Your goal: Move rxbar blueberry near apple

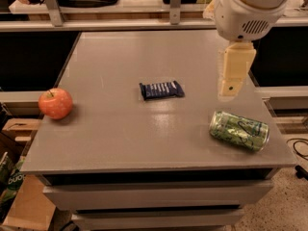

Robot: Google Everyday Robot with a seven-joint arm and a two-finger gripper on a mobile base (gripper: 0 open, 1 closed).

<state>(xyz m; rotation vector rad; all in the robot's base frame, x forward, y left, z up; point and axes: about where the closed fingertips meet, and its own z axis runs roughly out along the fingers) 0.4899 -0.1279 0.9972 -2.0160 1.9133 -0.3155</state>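
the rxbar blueberry lies flat at mid bench, well apart from the apple. the hand hangs near it; wide or narrow, i cannot tell. light, slippery wrapper: probably pinch across its short width.

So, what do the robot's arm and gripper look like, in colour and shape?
The arm ends in a big rounded white housing with a small grille of dark slots. Below it, at the upper right of the view, is the gripper: a flat, blocky, cream-coloured piece with one small dark round mark near its lower end. No cables or lettering show.
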